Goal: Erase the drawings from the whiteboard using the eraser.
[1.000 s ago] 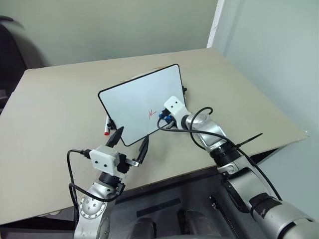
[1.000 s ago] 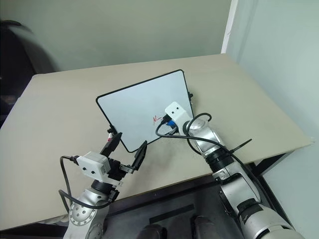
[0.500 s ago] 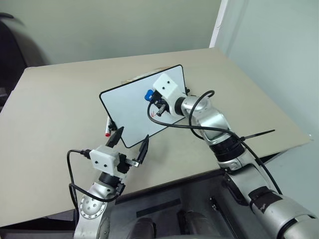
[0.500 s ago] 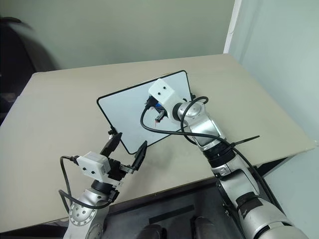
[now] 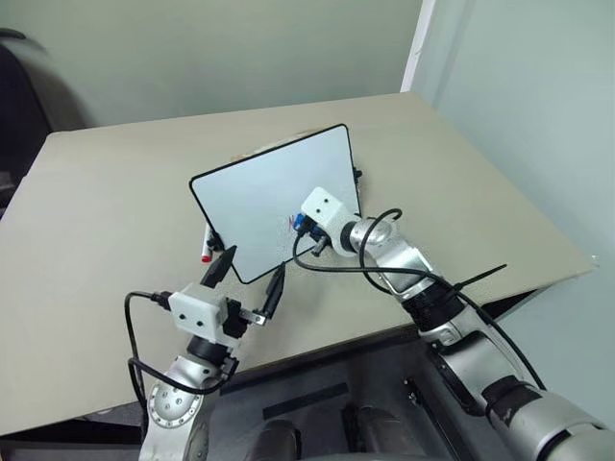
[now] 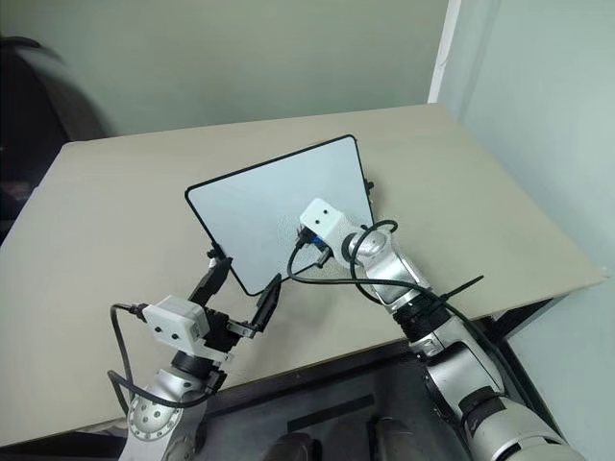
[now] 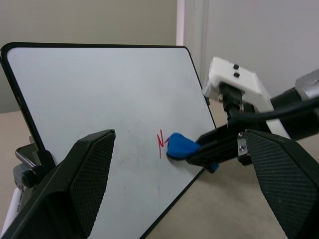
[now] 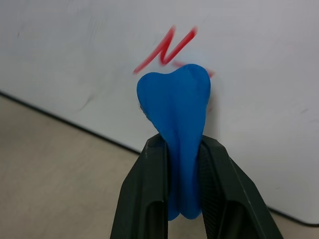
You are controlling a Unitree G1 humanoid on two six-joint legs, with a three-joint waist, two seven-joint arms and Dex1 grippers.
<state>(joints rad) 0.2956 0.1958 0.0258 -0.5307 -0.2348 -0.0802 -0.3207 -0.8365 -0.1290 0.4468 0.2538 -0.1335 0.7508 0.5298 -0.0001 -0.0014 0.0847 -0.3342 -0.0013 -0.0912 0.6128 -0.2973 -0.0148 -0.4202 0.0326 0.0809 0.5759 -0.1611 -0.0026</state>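
Right wrist view: eraser (image 8: 177, 129) pinched in right pincer (image 8: 179, 199), touching drawings (image 8: 167, 50).

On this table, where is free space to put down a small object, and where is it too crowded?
Bare beige table lies left of the black-framed whiteboard, behind it, and to its right toward the table's edge. The near side is crowded: the open left gripper, a red-capped marker, and the right gripper pressing the blue eraser onto the red scribble.

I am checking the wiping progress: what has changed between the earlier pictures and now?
The right hand, gripping the eraser, went up the whiteboard and came back down to the drawings. The red mark is not yet wiped off; the board and left hand stayed put.
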